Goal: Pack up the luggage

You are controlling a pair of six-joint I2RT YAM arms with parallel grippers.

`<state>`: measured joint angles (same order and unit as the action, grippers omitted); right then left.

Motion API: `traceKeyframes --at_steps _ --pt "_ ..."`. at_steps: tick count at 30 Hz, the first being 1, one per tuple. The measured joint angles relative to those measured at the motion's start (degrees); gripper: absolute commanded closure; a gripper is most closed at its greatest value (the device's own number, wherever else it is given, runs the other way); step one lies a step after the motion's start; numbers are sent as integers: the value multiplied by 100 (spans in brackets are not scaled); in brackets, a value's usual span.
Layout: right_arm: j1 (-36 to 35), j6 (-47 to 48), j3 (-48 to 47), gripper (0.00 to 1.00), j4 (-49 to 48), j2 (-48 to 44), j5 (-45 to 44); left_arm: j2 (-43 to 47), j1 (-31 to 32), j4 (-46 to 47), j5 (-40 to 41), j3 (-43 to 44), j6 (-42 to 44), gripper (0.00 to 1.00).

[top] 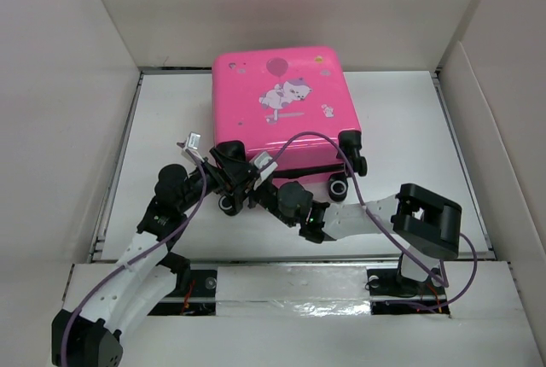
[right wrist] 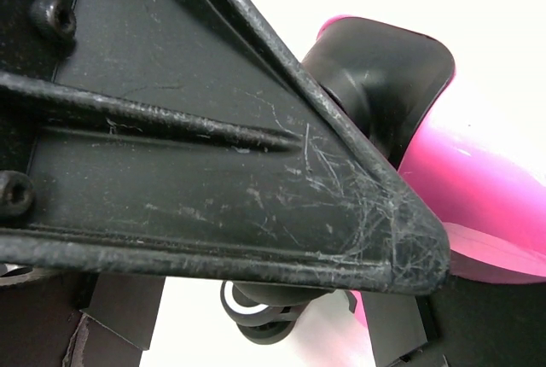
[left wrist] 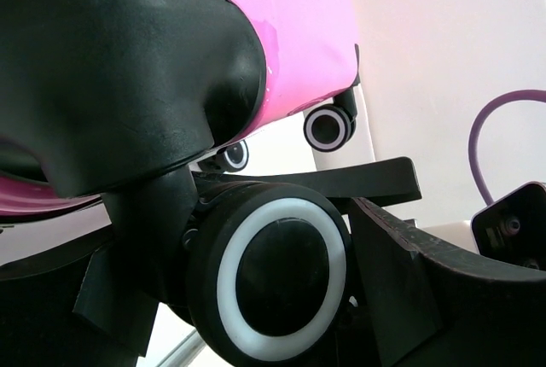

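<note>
1. The luggage (top: 277, 107) lies flat and closed on the table (top: 171, 111), printed shell up. It sits ahead of both my grippers, toward the far wall.
2. It is squarish, so it has no real long axis. What matters is the wheel edge, which runs left to right and faces me, skewed slightly.
3. My left gripper (top: 223, 175) is at the near-left corner of that edge. In the left wrist view its fingers (left wrist: 401, 273) stand either side of the near-left wheel (left wrist: 273, 277), set well apart. I cannot tell whether they pinch the wheel.
4. My right gripper (top: 252, 188) reaches across from the right to the same corner, just beside the left one. The right wrist view is filled by one finger (right wrist: 213, 171), with the wheel housing (right wrist: 384, 68) and pink shell past it. The jaws are wide open, but I cannot tell whether they hold anything.
5. The near-right wheel (top: 339, 186) has no gripper on it.
6. Judgement: both grippers crowd the left corner, and the left is the closer to that wheel. Any pull or turn would pivot the luggage about this corner.
7. Risk: the caster could swivel or roll away under a push.
</note>
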<state>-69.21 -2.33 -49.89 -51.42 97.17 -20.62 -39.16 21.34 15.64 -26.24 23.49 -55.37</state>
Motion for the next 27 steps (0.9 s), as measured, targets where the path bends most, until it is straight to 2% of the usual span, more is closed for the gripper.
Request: traceKeyframes --at_steps 8,10,13,18,21,23,24,27 --pt "28 -114 304 97 87 -363 170 109 214 -260 205 68 192 21" --pt "201 -155 575 97 87 -763 111 131 173 -398 389 81 461 17" --pt "490 -446 922 98 72 -1399 575 33 118 -450 518 271 750 14" --pt "957 -568 1126 99 201 -1899 404 -236 105 -380 647 505 1001 13" --pt "1250 -549 1147 96 199 -1899 271 -269 111 -407 715 501 1036 13" --pt "1320 -529 1147 92 186 -1888 245 -262 105 -378 761 501 1036 14" --pt "1322 -501 1147 86 160 -1871 234 -269 105 -356 769 501 1036 14" --pt "1244 -400 1143 82 81 -1805 155 -341 105 -249 761 501 1027 15"
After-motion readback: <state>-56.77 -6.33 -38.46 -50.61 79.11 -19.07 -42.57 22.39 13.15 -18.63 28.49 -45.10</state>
